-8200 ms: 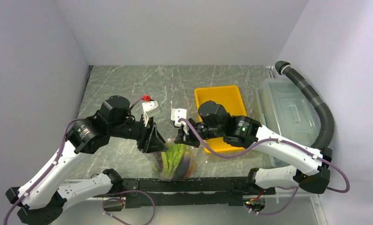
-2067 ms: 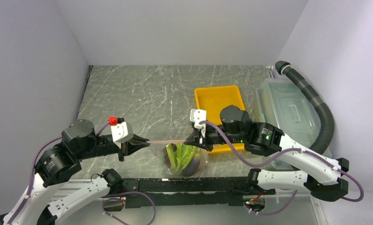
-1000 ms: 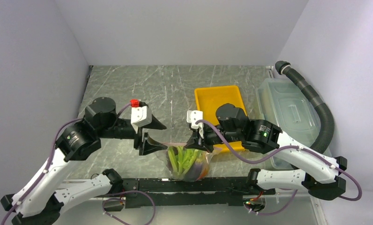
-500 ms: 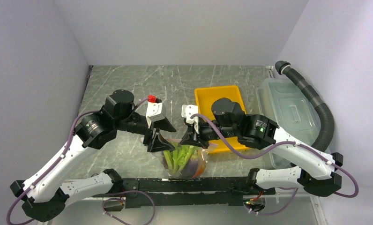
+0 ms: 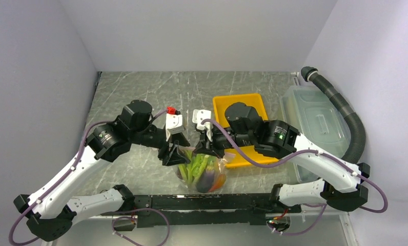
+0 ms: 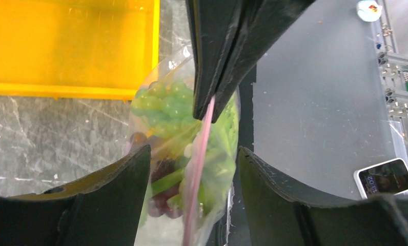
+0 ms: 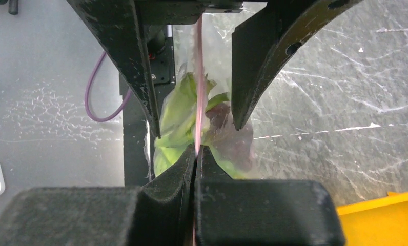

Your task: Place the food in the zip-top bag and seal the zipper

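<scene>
- My right gripper is pinched tight on the zipper; the zip-top bag sags below its fingers with the food inside
- My left gripper stands wide, one finger either side of the pink strip, touching neither face
- If I close it off-centre, I judge the strip would fold and leave a gap unsealed
- Sliding away from the right fingers too hard could pull the strip out of that pinch
- Leafy pieces near the mouth could jam the track
</scene>
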Robot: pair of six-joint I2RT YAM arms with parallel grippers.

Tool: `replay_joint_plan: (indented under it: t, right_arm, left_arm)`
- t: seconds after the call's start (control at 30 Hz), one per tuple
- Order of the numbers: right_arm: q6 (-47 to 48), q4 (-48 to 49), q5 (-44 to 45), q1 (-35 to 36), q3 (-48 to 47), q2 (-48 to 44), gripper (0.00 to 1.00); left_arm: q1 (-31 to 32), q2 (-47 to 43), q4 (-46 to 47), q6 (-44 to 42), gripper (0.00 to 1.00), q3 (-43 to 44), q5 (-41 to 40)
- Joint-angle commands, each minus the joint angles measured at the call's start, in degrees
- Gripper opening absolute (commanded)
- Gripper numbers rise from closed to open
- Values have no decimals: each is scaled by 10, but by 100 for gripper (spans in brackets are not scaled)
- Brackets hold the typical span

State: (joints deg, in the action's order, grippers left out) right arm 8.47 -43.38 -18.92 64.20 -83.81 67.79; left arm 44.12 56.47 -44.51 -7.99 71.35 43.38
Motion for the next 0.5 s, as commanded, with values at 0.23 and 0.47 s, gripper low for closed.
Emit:
replay_joint_plan:
  t: [0.23, 0.47]
  right_arm:
    - [3, 74, 1, 0, -53, 1, 0]
    - [3, 76, 15, 0, -46, -8, 0]
  left_arm:
    - [8, 18, -16, -32, 48, 0, -29]
    - [9, 41, -25, -40, 0, 12, -26]
